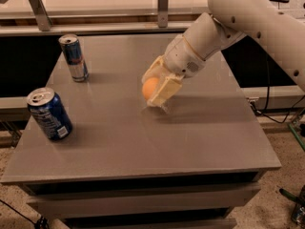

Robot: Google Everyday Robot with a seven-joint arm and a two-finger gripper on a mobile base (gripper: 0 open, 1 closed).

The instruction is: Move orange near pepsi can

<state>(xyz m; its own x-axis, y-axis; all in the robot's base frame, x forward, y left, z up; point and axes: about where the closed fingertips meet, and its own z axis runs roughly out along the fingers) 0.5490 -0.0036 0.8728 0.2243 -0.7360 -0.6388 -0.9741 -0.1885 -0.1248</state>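
Note:
The orange is near the middle of the grey table, held between the cream fingers of my gripper. The gripper reaches down from the white arm at the upper right and is shut on the orange just above the table top. The pepsi can, dark blue with a silver top and a white label patch, stands near the table's left edge, well to the left of the orange.
A slimmer blue-and-silver can stands at the back left of the table. A counter with metal posts runs behind the table. Cables lie on the floor at the right.

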